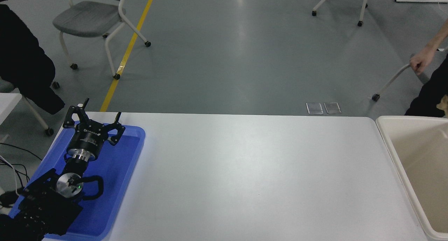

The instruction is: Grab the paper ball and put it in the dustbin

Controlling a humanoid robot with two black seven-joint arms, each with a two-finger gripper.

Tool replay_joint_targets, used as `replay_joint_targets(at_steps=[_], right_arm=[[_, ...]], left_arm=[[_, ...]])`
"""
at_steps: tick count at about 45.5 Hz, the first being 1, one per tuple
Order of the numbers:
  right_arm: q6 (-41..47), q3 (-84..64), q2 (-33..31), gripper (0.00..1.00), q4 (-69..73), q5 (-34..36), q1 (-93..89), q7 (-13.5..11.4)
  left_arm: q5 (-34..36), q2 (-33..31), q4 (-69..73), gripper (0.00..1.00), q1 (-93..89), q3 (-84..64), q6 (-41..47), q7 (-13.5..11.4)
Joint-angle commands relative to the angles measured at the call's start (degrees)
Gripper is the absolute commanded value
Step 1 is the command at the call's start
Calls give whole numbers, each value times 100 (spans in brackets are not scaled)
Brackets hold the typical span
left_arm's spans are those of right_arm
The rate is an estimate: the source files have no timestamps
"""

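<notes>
The cream-white dustbin (pixel 389 143) stands at the table's right end, cut off by the picture's edge; the part of its beige inside that shows holds nothing. No paper ball shows on the white table (pixel 245 171). A small tan patch (pixel 443 101) sits at the right edge against a person's dark clothing; I cannot tell what it is. My left gripper (pixel 102 108) is open and empty, parked over the far end of the blue tray at the lower left. My right arm is out of view.
A shallow blue tray (pixel 115 185) lies under the left arm at the table's left end. A person's hand (pixel 421 61) holds a chair frame at the far right. A black coat hangs over a chair at the upper left. Chairs stand on the floor beyond.
</notes>
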Motion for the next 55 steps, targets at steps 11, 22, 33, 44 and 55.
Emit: replay_joint_targets(at_steps=[11, 22, 33, 44, 55], right_arm=[[-2032, 1663, 296, 0, -2601, 62, -4145, 458], [-2903, 2541, 1245, 0, -3603, 342, -6000, 414], [-3096, 2718, 2283, 0, -4615, 1309, -6968, 388], [-3193, 2858, 2433, 0, -4615, 1345, -7091, 379], [-3167, 3043, 2407, 100, -4606, 1345, -7091, 370]], left_arm=[[0, 1, 0, 100, -1, 0, 0, 1], [0, 1, 0, 100, -1, 0, 0, 1], [0, 1, 0, 100, -1, 0, 0, 1], [0, 1, 0, 100, -1, 0, 0, -7], [0, 1, 0, 100, -1, 0, 0, 1]])
